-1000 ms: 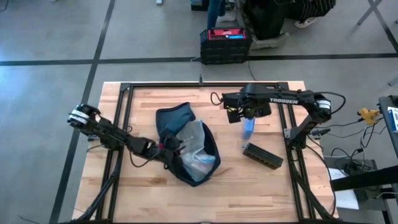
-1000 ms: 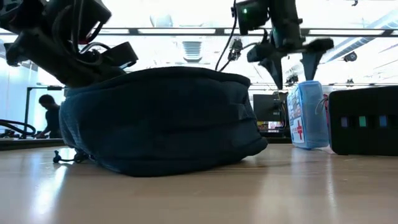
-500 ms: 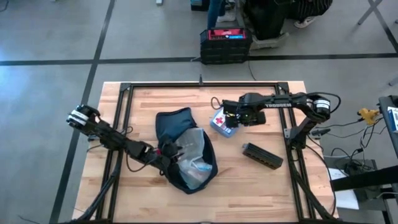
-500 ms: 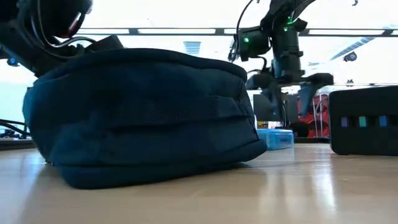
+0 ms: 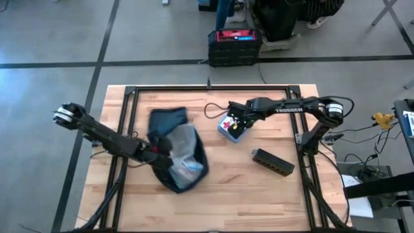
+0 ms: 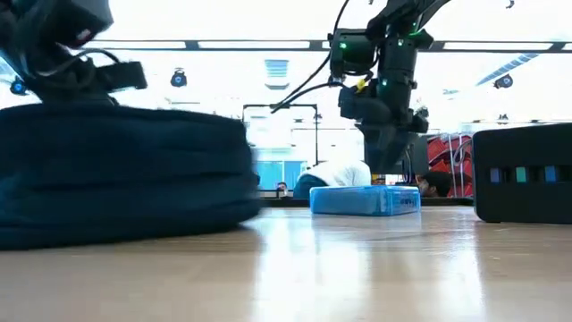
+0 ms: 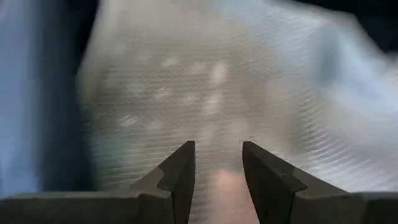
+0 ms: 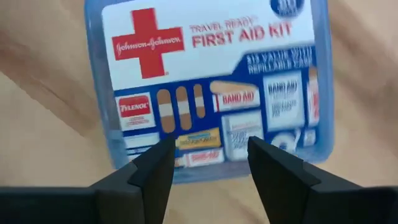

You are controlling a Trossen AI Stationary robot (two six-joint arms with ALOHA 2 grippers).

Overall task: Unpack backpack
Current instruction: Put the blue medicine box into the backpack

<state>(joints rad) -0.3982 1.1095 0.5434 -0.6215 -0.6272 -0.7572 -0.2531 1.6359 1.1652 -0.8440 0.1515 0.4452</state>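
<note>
A dark navy backpack (image 5: pixel 169 150) is seen at the left centre of the high view, slumped on the wooden table (image 5: pixel 259 194) with its mouth gaping and a clear plastic bag (image 5: pixel 181 152) bulging out. The left gripper (image 7: pixel 216 163) is set at that opening, its jaws parted by a narrow gap, and only crinkled film is seen ahead of them; whether anything is pinched cannot be told. The right gripper (image 8: pixel 210 155) is held just above a blue first aid kit (image 5: pixel 230 125) lying flat at the frame's centre, its fingers apart and nothing clasped between them.

The next item is best drawn out slowly, it is judged, with the soft fabric kept pinned so the pack is not dragged along. The film looks slippery and limp, so a firm pinch on a gathered fold would be called for. The kit is a rigid, glossy, flat-sided case. A black box (image 5: pixel 272 162), hard-edged and matte, is left at lower right.
</note>
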